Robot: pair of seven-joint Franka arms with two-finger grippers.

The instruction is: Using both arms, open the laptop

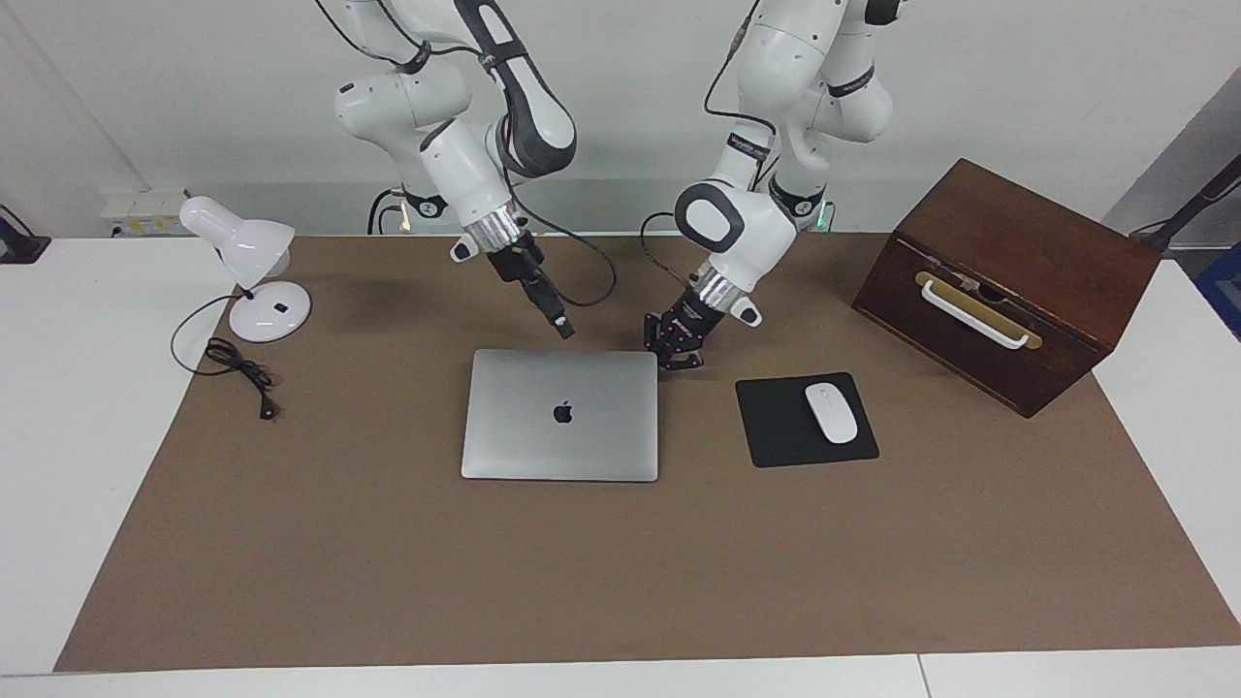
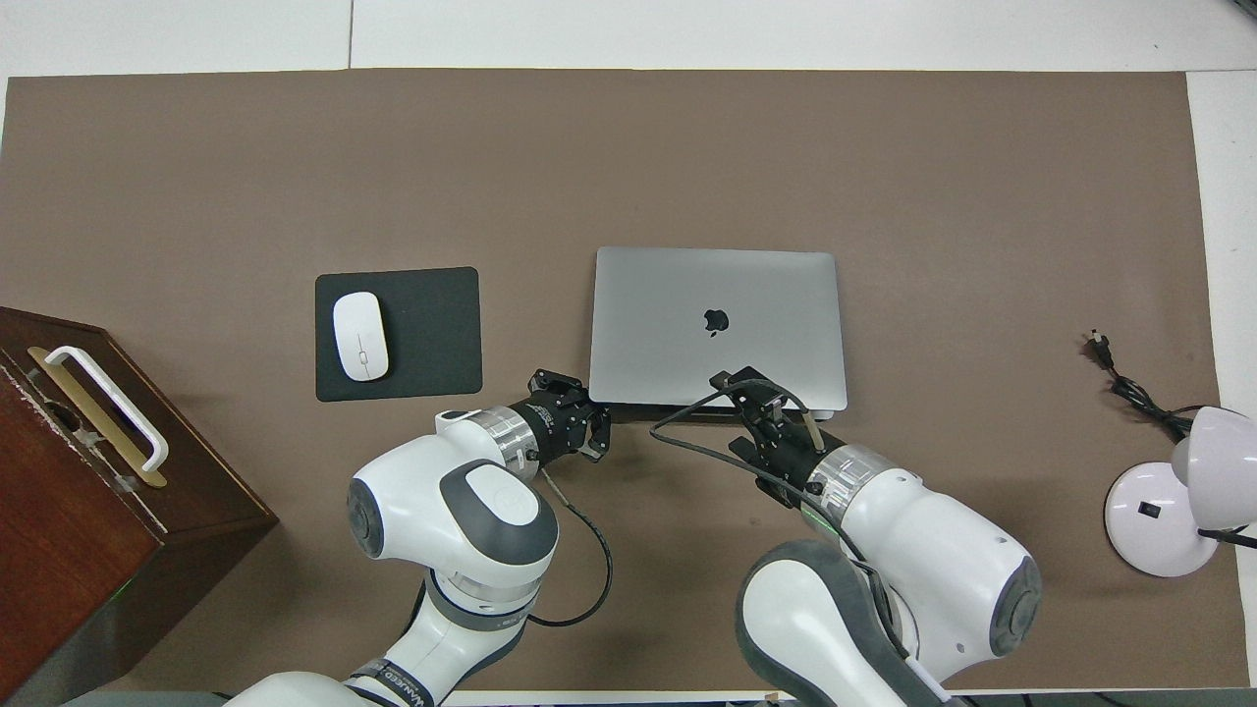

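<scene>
The silver-grey laptop point(image 1: 560, 415) lies slightly open on the brown mat, its dark logo facing up; it also shows in the overhead view point(image 2: 717, 324). My left gripper point(image 1: 682, 359) is open and low beside the laptop's corner nearest the robots, toward the left arm's end; in the overhead view point(image 2: 577, 420) it sits just off that corner. My right gripper point(image 1: 564, 331) hangs tilted above the laptop's edge nearest the robots; from above point(image 2: 754, 390) it covers that edge. It holds nothing that I can see.
A black mouse pad point(image 1: 776, 431) with a white mouse point(image 1: 832, 413) lies beside the laptop toward the left arm's end. A brown wooden box point(image 1: 1008, 281) with a white handle stands past it. A white desk lamp point(image 1: 254, 276) with its cable stands at the right arm's end.
</scene>
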